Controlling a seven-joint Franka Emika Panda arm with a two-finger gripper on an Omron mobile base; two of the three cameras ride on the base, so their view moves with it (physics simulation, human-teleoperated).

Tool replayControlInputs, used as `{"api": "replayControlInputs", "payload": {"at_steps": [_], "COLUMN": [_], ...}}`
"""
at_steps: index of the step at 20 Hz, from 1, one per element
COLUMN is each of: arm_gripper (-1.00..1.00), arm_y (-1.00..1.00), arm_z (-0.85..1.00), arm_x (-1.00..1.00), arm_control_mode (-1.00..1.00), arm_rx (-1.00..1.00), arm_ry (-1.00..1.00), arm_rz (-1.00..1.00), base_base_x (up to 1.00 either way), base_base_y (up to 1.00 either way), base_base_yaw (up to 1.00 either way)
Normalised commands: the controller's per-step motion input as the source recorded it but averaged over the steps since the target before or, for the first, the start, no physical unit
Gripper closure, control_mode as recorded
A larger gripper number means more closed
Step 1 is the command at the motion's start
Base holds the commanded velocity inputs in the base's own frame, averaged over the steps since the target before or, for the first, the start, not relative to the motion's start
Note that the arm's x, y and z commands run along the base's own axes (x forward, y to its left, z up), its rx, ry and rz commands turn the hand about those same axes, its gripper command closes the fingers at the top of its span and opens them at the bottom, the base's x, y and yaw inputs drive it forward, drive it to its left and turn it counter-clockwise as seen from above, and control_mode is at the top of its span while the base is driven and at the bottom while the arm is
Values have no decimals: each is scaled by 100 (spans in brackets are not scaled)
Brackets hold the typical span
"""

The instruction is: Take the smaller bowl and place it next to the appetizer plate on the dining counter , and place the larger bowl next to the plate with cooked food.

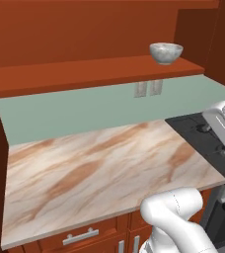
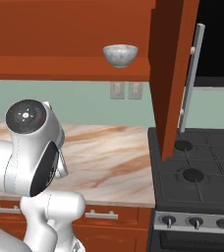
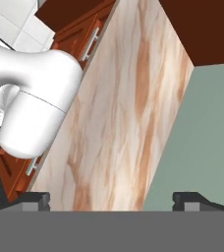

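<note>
**Bowl on shelf, not yet reached**

Counter [image 1: 94, 168] sat left, stove [image 2: 197, 172] right. One marbled bowl [image 1: 166, 52] stood on the far shelf [image 1: 85, 74], right end; which size, can't tell. Gripper [image 3: 111, 199] fingers were spread wide, holding nothing. Step: approach. Next likely needs a raise toward the shelf.

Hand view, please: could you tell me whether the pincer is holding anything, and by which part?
Nothing is held: the pincer is open, with only the counter top showing between its fingertips.
</note>
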Motion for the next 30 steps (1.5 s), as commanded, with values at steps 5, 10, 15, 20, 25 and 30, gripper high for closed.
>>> {"api": "replayControlInputs", "payload": {"at_steps": [5, 10, 15, 20, 25, 30], "arm_gripper": [-100, -100, -100, -100, -100, -100], "arm_y": [0, 0, 1, 9, 10, -5], "arm_z": [0, 0, 11, 32, 65, 76], "arm_x": [0, 14, 12, 28, 36, 30], "arm_control_mode": [100, -100, -100, -100, -100, -100], "arm_rx": [0, 0, 0, -1, 0, -1], "arm_ry": [0, 0, -7, -16, -22, -6], "arm_rz": [0, 0, -12, -21, -8, 0], "base_base_x": [59, 7, 0, 0, 0, 0], "base_base_y": [0, 1, 0, 0, 0, 0], "base_base_yaw": [-12, 0, 0, 0, 0, 0]}}
